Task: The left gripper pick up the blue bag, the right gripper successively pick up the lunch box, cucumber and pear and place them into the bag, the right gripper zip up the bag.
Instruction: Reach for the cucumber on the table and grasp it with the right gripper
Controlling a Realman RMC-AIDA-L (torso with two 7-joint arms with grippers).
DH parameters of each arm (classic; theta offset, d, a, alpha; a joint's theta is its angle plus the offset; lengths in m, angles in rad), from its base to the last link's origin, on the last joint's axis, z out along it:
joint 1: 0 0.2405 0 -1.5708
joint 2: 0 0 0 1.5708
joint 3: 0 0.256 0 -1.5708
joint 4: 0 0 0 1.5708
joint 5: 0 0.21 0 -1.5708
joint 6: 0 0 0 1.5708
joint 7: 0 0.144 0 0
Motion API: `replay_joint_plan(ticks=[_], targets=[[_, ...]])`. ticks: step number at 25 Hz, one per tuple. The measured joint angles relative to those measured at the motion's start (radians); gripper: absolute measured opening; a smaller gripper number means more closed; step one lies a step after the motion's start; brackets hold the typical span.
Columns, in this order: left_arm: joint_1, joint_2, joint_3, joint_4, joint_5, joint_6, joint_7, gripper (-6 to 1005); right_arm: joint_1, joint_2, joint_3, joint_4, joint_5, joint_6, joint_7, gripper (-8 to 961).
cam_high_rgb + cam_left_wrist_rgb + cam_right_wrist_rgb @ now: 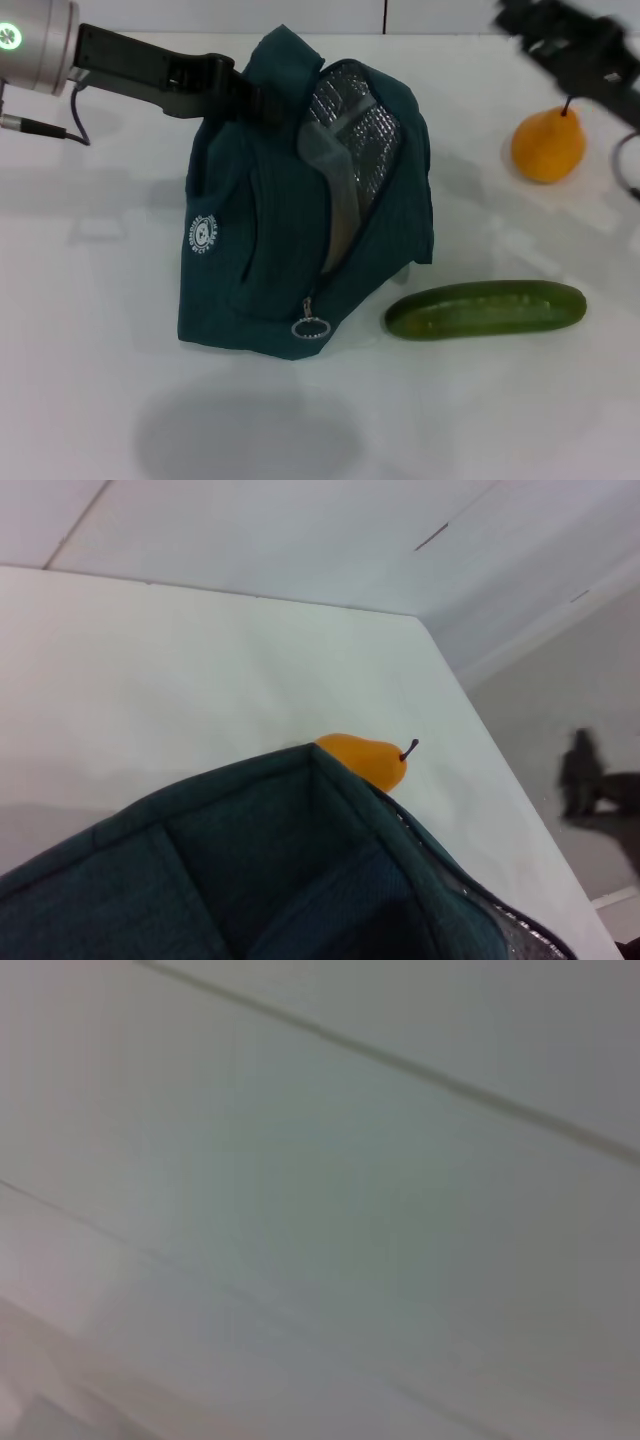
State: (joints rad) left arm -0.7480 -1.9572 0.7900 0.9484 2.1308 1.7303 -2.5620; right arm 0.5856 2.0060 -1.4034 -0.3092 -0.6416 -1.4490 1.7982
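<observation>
A white table [120, 400] backed by a pale panelled wall [300, 530].

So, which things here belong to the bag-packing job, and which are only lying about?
Job:
blue bag, held up by the left gripper
cucumber
pear
right gripper, raised beyond the pear

Lying about:
nothing on the white table
</observation>
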Motion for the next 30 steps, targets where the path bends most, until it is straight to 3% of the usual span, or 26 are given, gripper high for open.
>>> replay_joint_plan(ticks=[4, 6, 9, 12, 14, 18, 20, 23, 26, 30], targets=[[0.000, 0.007, 0.000, 0.001, -0.003, 0.001, -0.001, 40, -0.069, -0.016, 0.134, -0.016, 0.017, -0.086, -0.095, 369], [0.000, 0.009, 0.000, 0.002, -0.003, 0.001, -0.003, 40, -0.100, -0.038, 0.192, -0.019, 0.012, -0.109, -0.119, 399], [0.002, 0.009, 0.000, 0.003, -0.004, 0.001, -0.004, 40, -0.139, -0.089, 0.217, -0.029, 0.007, -0.111, -0.155, 485], [0.003, 0.009, 0.000, 0.013, -0.005, 0.002, -0.004, 40, -0.173, -0.155, 0.219, -0.041, -0.026, -0.088, -0.249, 570], [0.004, 0.009, 0.000, 0.015, -0.006, 0.002, -0.004, 40, -0.184, -0.183, 0.220, -0.044, -0.068, -0.040, -0.296, 642], [0.004, 0.009, 0.000, 0.015, -0.008, 0.001, -0.002, 40, -0.202, -0.192, 0.221, -0.083, -0.196, 0.074, -0.424, 819], [0.003, 0.009, 0.000, 0.015, -0.008, 0.001, -0.001, 40, -0.204, -0.191, 0.221, -0.141, -0.281, 0.106, -0.430, 839], [0.002, 0.009, 0.000, 0.015, -0.008, 0.001, -0.001, 40, -0.199, -0.201, 0.222, -0.298, -0.457, 0.162, -0.298, 868], [0.001, 0.009, 0.000, 0.015, -0.008, 0.000, -0.001, 40, -0.165, -0.230, 0.226, -0.452, -0.629, 0.147, -0.119, 862], [-0.003, 0.009, 0.000, 0.015, -0.003, 0.000, 0.000, 40, -0.006, -0.284, 0.272, -0.536, -0.915, -0.094, 0.114, 856]])
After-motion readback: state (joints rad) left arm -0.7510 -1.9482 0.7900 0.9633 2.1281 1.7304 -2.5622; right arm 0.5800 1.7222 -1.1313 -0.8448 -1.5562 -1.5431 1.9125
